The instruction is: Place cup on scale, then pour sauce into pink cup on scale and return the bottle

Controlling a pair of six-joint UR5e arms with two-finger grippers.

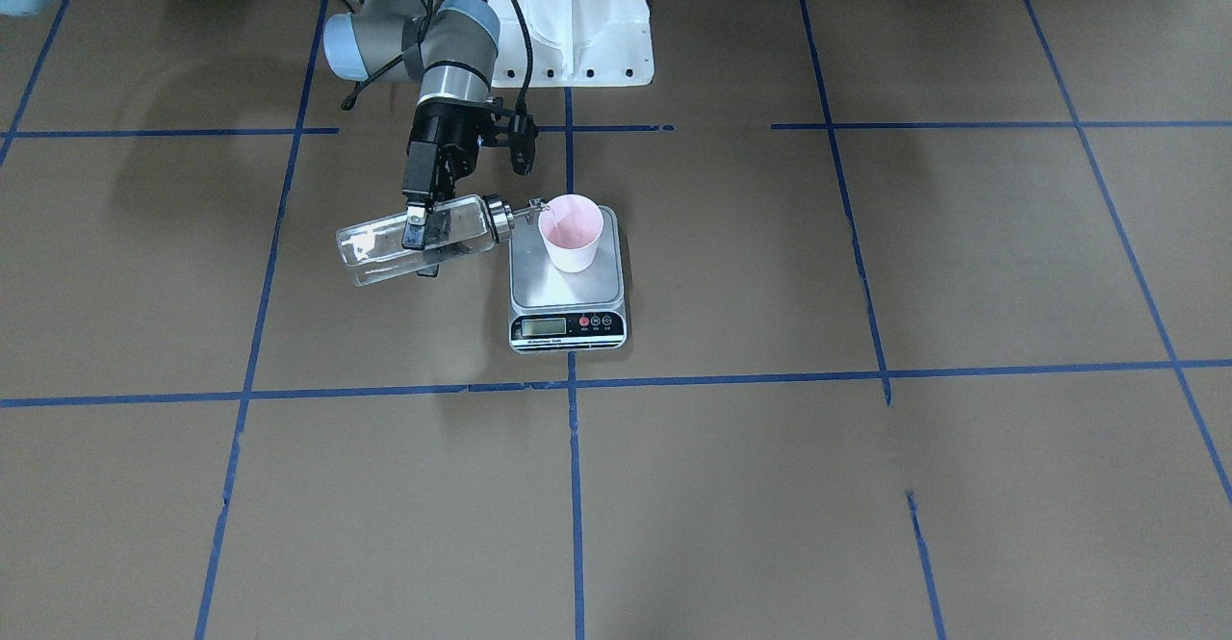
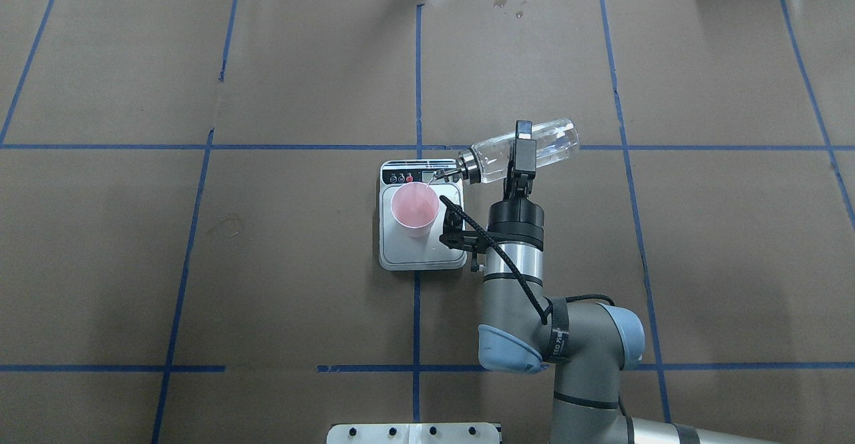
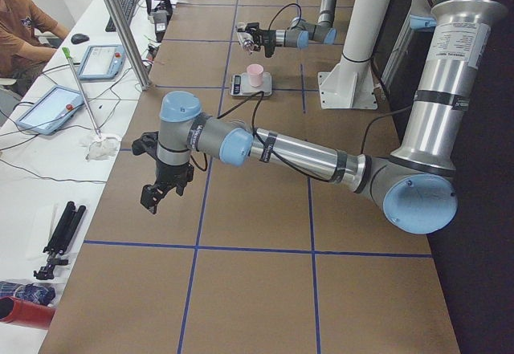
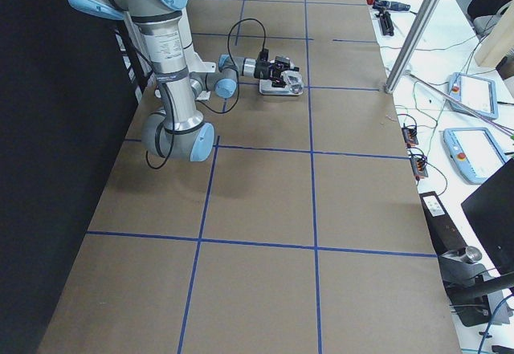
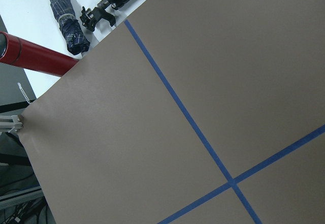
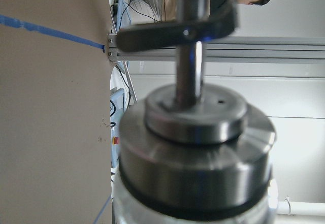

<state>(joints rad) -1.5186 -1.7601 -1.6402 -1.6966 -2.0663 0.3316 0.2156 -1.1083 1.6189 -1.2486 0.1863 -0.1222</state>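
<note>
The cup (image 1: 572,232) stood on the scale (image 1: 539,279), the right pincer (image 1: 423,247) gripped the tipped bottle (image 1: 375,247) with its spout over the cup, and only the rest of the pour and the bottle's return seemed left to do.

I count one pink paper cup (image 1: 571,233), one digital kitchen scale (image 1: 539,284) and one glass bottle (image 1: 371,255). Two robot arms show on my feeds: the right arm (image 2: 511,277) and the left arm (image 3: 305,157). Off the paper I make out one folded umbrella (image 5: 68,18), one red tube (image 5: 35,56) and two tablets (image 3: 48,107).
</note>
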